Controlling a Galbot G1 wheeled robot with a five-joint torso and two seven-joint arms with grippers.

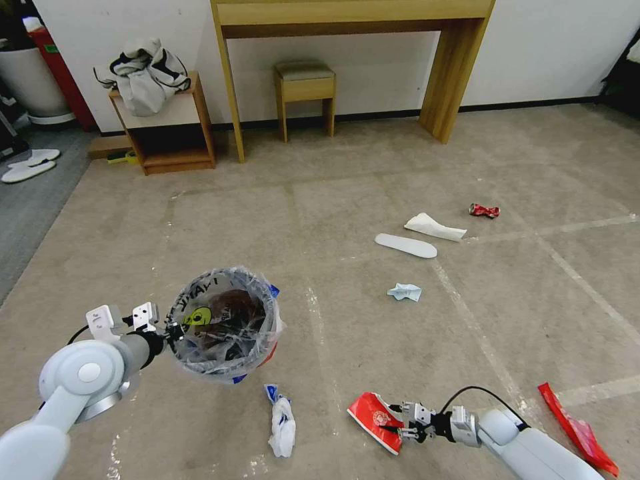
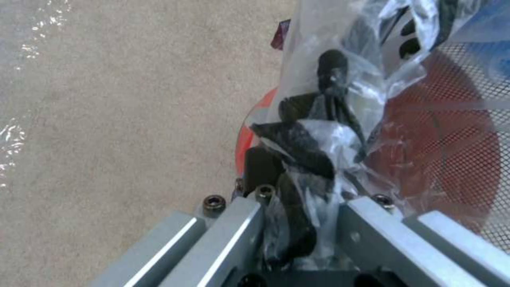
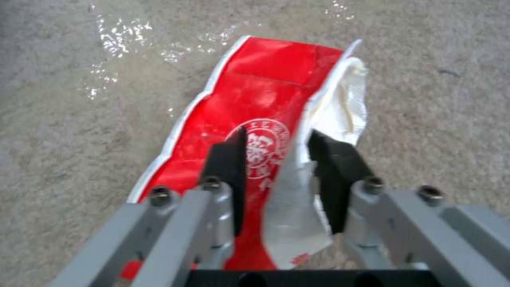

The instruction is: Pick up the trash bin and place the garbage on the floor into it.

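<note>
The trash bin (image 1: 223,323) is being held at its rim by the left gripper (image 1: 175,331), whose fingers (image 2: 265,159) are clamped on the rim and the bunched clear liner; the bin is sitting at the robot's front left, over the floor (image 1: 373,200). Low on the right, the red-and-white carton (image 1: 377,412) is about to be pinched by the right gripper (image 1: 398,421), its black pads (image 3: 231,159) closing on the carton's raised edge, the rest of the carton lying on the carpet. A knotted white-blue wrapper (image 1: 281,421) is lying between bin and carton. Farther out, a flat white slipper (image 1: 405,245), a white tissue (image 1: 435,227), a crumpled pale-blue wrapper (image 1: 405,291) and a crushed red can (image 1: 484,211) are being left scattered, with a red wrapper (image 1: 577,429) at far right.
</note>
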